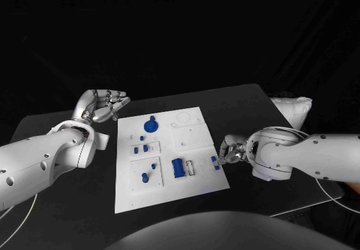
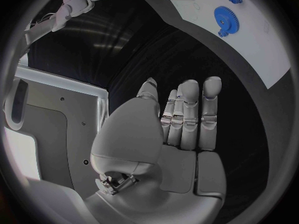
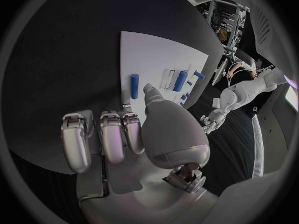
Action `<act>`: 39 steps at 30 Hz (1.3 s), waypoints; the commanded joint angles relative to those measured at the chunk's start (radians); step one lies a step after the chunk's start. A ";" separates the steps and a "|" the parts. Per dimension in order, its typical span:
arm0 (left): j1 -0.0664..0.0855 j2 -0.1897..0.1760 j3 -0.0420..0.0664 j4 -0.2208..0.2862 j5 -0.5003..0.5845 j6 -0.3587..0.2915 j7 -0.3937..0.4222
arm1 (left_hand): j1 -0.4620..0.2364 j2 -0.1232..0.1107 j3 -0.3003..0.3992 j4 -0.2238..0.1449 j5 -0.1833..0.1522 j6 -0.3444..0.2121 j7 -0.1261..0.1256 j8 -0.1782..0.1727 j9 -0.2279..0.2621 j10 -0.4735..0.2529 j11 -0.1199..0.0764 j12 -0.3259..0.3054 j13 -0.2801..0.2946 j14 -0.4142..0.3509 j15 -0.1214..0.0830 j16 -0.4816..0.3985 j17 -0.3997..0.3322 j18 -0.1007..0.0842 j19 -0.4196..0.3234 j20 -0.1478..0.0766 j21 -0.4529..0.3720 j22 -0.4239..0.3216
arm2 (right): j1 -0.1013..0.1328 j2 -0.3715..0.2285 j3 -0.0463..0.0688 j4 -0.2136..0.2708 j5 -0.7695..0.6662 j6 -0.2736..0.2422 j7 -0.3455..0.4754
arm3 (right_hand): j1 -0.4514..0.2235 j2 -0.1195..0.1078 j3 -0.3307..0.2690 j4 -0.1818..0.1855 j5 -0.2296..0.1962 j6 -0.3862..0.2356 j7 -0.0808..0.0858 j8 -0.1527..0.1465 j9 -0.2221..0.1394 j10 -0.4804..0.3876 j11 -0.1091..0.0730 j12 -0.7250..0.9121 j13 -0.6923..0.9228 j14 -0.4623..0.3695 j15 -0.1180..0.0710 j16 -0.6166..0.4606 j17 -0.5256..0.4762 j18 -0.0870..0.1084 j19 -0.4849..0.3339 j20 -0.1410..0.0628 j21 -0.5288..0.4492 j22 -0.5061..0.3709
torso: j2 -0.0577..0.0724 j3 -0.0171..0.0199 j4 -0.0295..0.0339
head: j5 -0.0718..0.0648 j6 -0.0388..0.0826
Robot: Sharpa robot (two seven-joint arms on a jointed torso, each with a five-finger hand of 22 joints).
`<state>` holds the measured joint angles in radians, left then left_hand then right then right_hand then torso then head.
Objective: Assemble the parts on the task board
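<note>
We can make out the small blue plastic pieces (image 1: 145,149) at the middle of the white rectangular task board (image 1: 196,139); some look like short pegs, though their exact shapes are too small to tell. The right silver many-fingered hand (image 1: 229,152) sits at the board's right edge, its fingertips hiding whether they touch the little blue piece (image 1: 214,159) there. The white arms run off the picture's sides.
</note>
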<state>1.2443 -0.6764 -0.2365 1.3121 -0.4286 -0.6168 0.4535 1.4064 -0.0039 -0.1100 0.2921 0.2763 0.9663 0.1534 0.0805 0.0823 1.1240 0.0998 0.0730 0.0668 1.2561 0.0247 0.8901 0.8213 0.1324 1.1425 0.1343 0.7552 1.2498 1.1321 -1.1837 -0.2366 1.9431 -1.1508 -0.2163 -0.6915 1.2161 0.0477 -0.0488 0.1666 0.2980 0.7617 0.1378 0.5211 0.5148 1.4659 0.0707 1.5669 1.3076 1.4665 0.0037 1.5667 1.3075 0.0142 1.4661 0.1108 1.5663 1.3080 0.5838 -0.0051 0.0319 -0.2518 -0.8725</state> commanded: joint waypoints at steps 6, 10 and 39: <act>0.001 -0.001 0.001 0.005 -0.004 0.013 0.004 | 0.002 0.012 -0.007 0.000 0.007 -0.004 0.005 -0.003 -0.001 0.000 0.000 -0.001 -0.001 0.001 0.004 -0.006 0.000 0.014 0.005 0.001 -0.007 -0.002 | -0.009 0.020 0.000 -0.026 -0.020 0.032 -0.040 | 0.020 0.000 0.019 -0.012 -0.014 0.012 0.003 -0.028 -0.017 0.105 0.004 0.004 0.263 0.104 0.008 0.004 0.263 -0.014 0.105 0.008 0.004 0.263 | 0.000 0.0003 0.0002 | 0.008 0.000; 0.001 -0.002 0.001 0.006 -0.006 0.013 0.004 | 0.002 0.012 -0.007 0.000 0.007 -0.004 0.005 -0.003 -0.001 0.000 0.000 -0.001 -0.001 0.001 0.004 -0.006 0.000 0.014 0.005 0.001 -0.007 -0.002 | -0.012 0.027 0.000 -0.032 -0.031 0.036 -0.037 | 0.024 -0.002 0.030 -0.019 -0.018 0.011 0.008 -0.050 -0.032 0.105 0.008 0.004 0.263 0.104 0.010 0.004 0.263 -0.014 0.105 0.010 0.004 0.263 | 0.001 0.0015 0.0005 | 0.013 0.000; 0.001 -0.007 0.001 0.010 -0.008 0.017 0.000 | 0.004 0.013 -0.007 0.000 0.007 -0.004 0.005 -0.003 -0.001 0.001 0.000 -0.001 -0.001 0.001 0.004 -0.006 0.000 0.015 0.005 0.001 -0.009 -0.002 | -0.023 0.082 0.000 -0.055 -0.090 0.078 -0.053 | 0.088 -0.007 0.091 -0.083 -0.053 0.034 0.011 -0.104 -0.078 0.105 0.012 0.004 0.263 0.104 0.018 0.004 0.263 -0.014 0.105 0.017 0.004 0.263 | -0.001 0.0007 -0.0005 | 0.018 0.000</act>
<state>1.2444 -0.6836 -0.2365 1.3198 -0.4324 -0.6143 0.4499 1.4105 0.0001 -0.1100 0.2921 0.2764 0.9663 0.1534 0.0805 0.0823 1.1240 0.0998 0.0729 0.0668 1.2561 0.0248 0.8901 0.8215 0.1324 1.1424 0.1343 0.7512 1.2496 1.1186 -1.1045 -0.2297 1.8923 -1.2173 -0.1884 -0.6918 1.2942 0.0430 0.0418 0.0869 0.2513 0.7917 0.1487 0.4231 0.4720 1.4660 0.0779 1.5669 1.3076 1.4630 0.0145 1.5667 1.3073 0.0142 1.4660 0.1184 1.5663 1.3076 0.5831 -0.0047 0.0315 -0.2334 -0.8725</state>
